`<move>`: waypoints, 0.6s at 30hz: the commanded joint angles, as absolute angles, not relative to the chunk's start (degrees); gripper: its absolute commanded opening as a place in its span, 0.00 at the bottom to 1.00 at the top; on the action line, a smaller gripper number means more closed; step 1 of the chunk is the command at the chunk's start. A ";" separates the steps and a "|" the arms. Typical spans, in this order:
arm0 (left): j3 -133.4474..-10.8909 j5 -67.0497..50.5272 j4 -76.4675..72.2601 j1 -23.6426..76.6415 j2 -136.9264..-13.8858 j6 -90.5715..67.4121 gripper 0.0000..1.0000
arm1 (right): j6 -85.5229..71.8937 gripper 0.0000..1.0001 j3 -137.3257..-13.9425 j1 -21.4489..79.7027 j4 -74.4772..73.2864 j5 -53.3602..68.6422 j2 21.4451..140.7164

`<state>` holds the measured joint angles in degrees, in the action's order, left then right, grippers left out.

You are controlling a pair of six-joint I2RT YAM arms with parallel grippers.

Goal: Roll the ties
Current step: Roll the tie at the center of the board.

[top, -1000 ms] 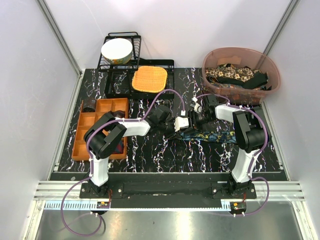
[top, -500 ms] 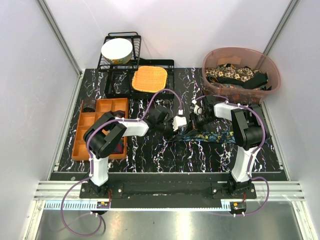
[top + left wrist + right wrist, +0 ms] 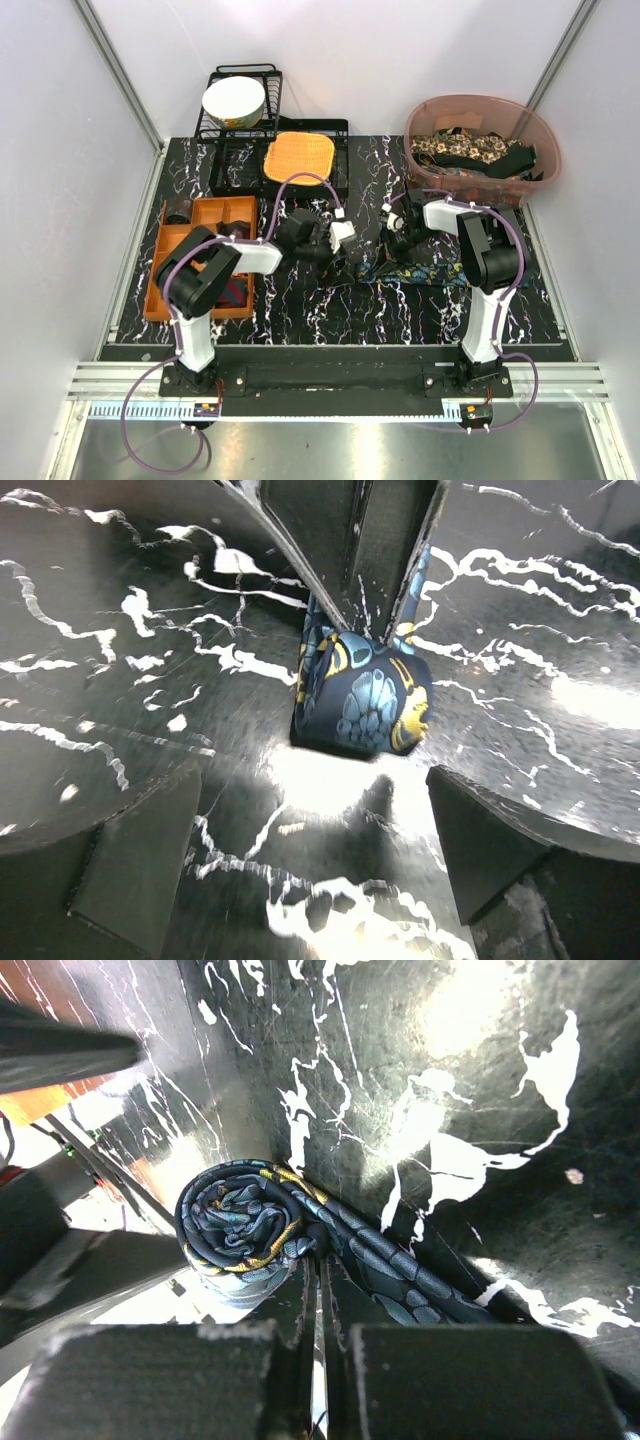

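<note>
1. the dark blue tie (image 3: 240, 1225) sits part-rolled on the tabletop (image 3: 300, 310) with its tail loose; drag on the tail could slacken the coil.
2. the left gripper (image 3: 315, 825) stands wide open, clear of the roll, so nothing braces it.
3. the right gripper (image 3: 318, 1310), closed, seems to pinch the core; a slip there would unwind it.

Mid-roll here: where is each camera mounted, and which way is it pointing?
Top external: above and behind the arms, looking down at the black marbled table; both arms show whole.
Left wrist: low over the table, facing the rolled dark blue tie with teal-yellow print; the open left gripper frames it.
Right wrist: looks down past the shut right gripper pinching that tie's roll.
Shared: both wrist views show the roll.
</note>
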<state>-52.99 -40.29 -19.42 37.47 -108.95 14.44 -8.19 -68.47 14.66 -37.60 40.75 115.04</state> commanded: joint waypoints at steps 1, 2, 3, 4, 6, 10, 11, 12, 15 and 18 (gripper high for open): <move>-51.42 -40.95 -21.46 36.74 -99.17 16.06 0.99 | -4.66 0.00 -69.08 15.65 -38.14 31.20 118.12; -50.98 -41.39 -17.70 36.74 -97.57 18.00 0.99 | -4.40 0.00 -68.91 15.73 -38.14 31.20 118.12; -50.02 -40.61 -17.67 36.74 -94.60 18.97 0.99 | -3.70 0.00 -68.82 15.73 -38.41 31.20 118.21; -48.70 -39.82 -18.80 36.74 -92.40 19.25 0.99 | -3.34 0.00 -68.73 15.73 -38.50 31.20 118.30; -44.14 -38.50 -22.58 36.65 -88.53 19.07 0.99 | -2.03 0.00 -68.82 16.08 -39.28 31.55 118.65; -38.41 -32.47 -27.15 36.65 -78.95 13.85 0.99 | -0.26 0.00 -68.12 17.40 -39.29 32.78 118.30; -39.54 -29.39 -24.37 36.65 -78.23 10.49 0.99 | -0.26 0.00 -67.77 17.58 -39.29 33.48 118.47; -40.94 -27.53 -22.00 36.65 -78.40 8.20 0.99 | -0.26 0.00 -67.76 17.84 -39.20 33.83 118.65; -46.50 -38.40 -8.70 35.68 -81.12 13.98 0.99 | 1.14 0.00 -67.68 18.28 -38.59 34.37 118.92; -40.53 -36.83 -19.06 36.99 -80.77 11.24 0.99 | 1.32 0.00 -67.94 18.54 -38.93 35.33 119.79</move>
<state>-43.35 -35.77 -15.81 36.14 -80.44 13.10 -2.74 -69.36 17.32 -39.66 42.41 116.20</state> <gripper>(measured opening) 0.987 0.012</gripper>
